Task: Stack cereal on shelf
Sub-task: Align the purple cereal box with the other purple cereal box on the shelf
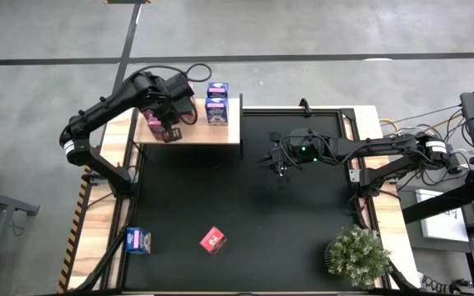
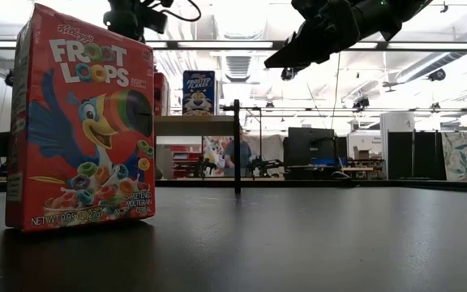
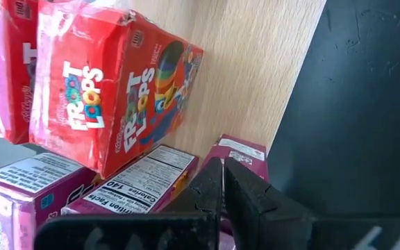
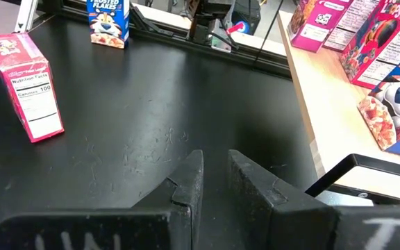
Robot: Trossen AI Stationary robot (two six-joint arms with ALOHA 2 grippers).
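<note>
Open-plan lab: ceiling strip lights (image 2: 242, 45), desks with monitors (image 2: 308, 148) behind.

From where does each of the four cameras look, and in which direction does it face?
High: above, facing down on the table, shelf, both arms.
Low: at table height, facing level past a Froot Loops box; arms overhead.
Left wrist: over the shelf boxes; shut left gripper shows.
Right wrist: over the mat; right gripper, empty.
Shared: the Froot Loops box appears in high, low and right wrist.
</note>
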